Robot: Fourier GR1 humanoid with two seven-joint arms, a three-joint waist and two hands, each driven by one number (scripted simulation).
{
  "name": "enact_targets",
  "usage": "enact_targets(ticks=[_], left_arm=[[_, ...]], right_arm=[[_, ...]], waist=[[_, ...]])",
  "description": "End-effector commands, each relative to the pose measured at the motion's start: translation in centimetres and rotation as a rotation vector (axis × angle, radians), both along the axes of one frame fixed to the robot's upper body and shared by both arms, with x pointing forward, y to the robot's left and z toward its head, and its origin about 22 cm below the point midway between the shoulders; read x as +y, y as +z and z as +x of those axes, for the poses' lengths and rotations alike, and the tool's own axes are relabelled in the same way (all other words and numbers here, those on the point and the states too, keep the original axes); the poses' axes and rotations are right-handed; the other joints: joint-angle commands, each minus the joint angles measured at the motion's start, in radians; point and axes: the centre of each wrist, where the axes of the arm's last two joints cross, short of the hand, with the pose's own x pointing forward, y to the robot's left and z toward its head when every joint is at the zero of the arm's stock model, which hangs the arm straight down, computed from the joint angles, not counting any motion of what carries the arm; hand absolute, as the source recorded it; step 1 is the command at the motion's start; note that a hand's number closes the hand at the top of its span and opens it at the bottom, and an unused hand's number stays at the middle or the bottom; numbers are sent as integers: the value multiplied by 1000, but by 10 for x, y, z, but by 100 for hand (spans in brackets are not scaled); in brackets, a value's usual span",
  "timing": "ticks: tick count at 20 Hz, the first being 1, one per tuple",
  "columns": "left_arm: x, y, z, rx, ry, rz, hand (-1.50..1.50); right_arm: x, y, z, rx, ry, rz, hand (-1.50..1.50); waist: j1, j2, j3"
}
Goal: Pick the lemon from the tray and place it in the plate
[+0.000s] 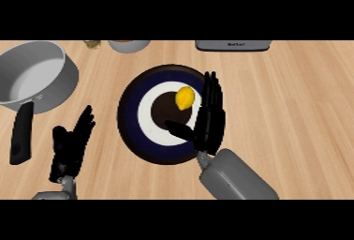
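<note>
right hand (207, 117) fingers straight and open over the plate (131, 112), holding nothing. lemon (184, 97) lies in the plate's middle, just beside those fingers. left hand (71, 143) open, resting lower left. saucepan (34, 75) upper left.

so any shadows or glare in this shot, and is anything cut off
Head view: light is even, no glare on the plate or the lemon; only a soft shade inside the saucepan. The right hand covers the plate's right rim. At the top edge a bowl and a grey appliance are cut off. The left hand rests open on the counter.
</note>
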Motion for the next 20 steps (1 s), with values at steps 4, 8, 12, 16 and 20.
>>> enact_targets(ticks=[4, 8, 12, 16, 20], left_arm=[[-5, 11, 16, -3, 12, -10, 0], [-8, -2, 5, -5, 13, -6, 0], [28, -14, -7, -9, 1, -17, 0], [0, 6, -1, 5, -1, 2, 0], [-8, -13, -16, -14, 8, 6, 0]], right_arm=[[-20, -13, -16, 18, -59, 11, -150], [-31, -7, -15, 12, -101, -2, -150], [-48, -11, -34, 6, -114, 5, -150], [-64, -11, -33, -36, -146, 21, -150], [-81, -8, -51, -42, -185, 17, -150]], waist=[[-2, 1, 0], [-1, 1, 0], [-3, 0, 0], [-1, 0, 0], [-4, 0, 0]])
